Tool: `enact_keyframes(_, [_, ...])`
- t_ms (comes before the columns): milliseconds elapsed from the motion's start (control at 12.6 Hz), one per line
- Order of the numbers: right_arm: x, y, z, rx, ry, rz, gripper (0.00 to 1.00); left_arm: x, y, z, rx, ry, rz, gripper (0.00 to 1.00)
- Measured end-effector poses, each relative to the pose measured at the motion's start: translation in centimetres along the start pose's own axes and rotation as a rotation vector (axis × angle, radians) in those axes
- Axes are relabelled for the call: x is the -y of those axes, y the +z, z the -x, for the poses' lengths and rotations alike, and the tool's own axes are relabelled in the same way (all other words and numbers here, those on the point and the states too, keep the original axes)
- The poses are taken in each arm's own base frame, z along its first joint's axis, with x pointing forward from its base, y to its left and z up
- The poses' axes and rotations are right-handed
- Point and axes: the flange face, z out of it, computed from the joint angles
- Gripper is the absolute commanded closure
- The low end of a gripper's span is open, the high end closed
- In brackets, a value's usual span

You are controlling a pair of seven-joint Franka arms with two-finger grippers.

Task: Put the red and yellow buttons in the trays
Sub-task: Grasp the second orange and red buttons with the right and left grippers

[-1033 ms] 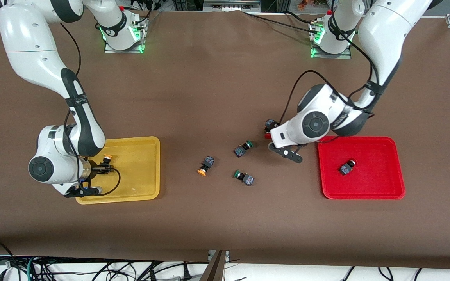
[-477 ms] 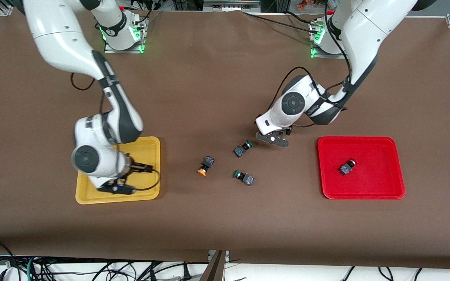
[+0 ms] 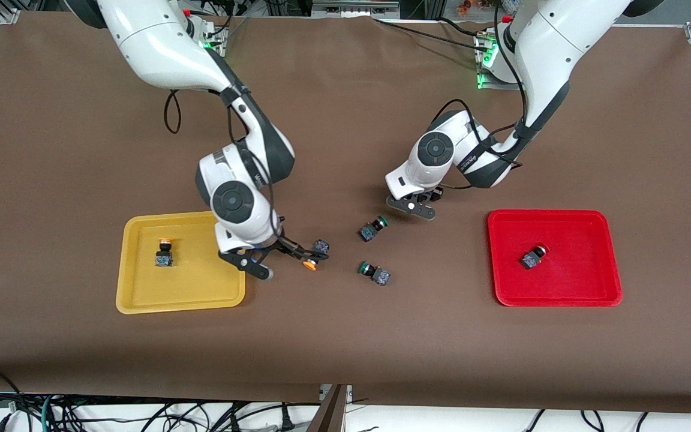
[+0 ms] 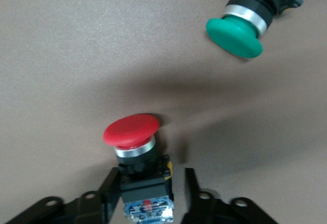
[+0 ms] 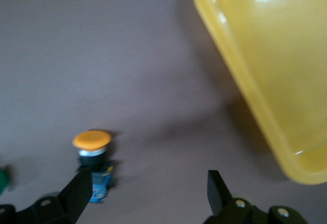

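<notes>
The yellow tray point(image 3: 141, 300) holds one yellow button point(image 3: 164, 252). The red tray point(image 3: 597, 231) holds one red button point(image 3: 534, 256). A second yellow button point(image 3: 315, 255) lies on the table between the trays. My right gripper point(image 3: 282, 259) is open and high beside it, between it and the yellow tray. In the right wrist view point(image 5: 148, 178) this button point(image 5: 92, 147) stands by one fingertip. My left gripper point(image 3: 414, 205) is open over the second red button, which the hand hides in the front view. In the left wrist view point(image 4: 150, 175) that button point(image 4: 131, 130) sits between the fingers.
Two green-capped buttons point(image 3: 373, 228) point(image 3: 374, 273) lie on the brown table between the yellow button and the left gripper. One of them shows in the left wrist view point(image 4: 235, 29). The yellow tray's corner shows in the right wrist view point(image 5: 265, 81).
My right gripper left a yellow button in the yellow tray and moved to the yellow button on the table. My left gripper moved from beside the red tray to over the red button.
</notes>
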Motion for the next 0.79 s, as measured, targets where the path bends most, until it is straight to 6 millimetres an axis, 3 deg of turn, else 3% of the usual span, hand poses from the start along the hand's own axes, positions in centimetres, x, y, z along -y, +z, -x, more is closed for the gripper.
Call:
enact_keyframes(159, [1.8,1.2,1.9,-0.026,0.031,-0.043,0.01,0.5,-0.2,-0.2,-0.004,-0.009,-0.001,0.86])
enact_keyframes(318, [2.7,3.6,2.9,-0.041,0.032,-0.070,0.01,2.2,-1.8,-1.0,-0.014,-0.033,-0.017,0.85])
enact_keyframes(556, [4.0,6.7,4.0,-0.046,0.011,-0.081,0.01,6.4,-8.5,-3.0,0.014,-0.022,-0.111,0.83])
enact_keyframes(636, [4.5,7.4,4.2,-0.048,0.004,-0.082,0.14,7.3,-10.8,-3.3,0.038,0.008,-0.142,0.83])
enact_keyframes(794, [5.1,8.5,4.4,-0.051,-0.002,-0.085,0.80,9.6,-14.9,-4.3,0.065,0.082,-0.171,0.83])
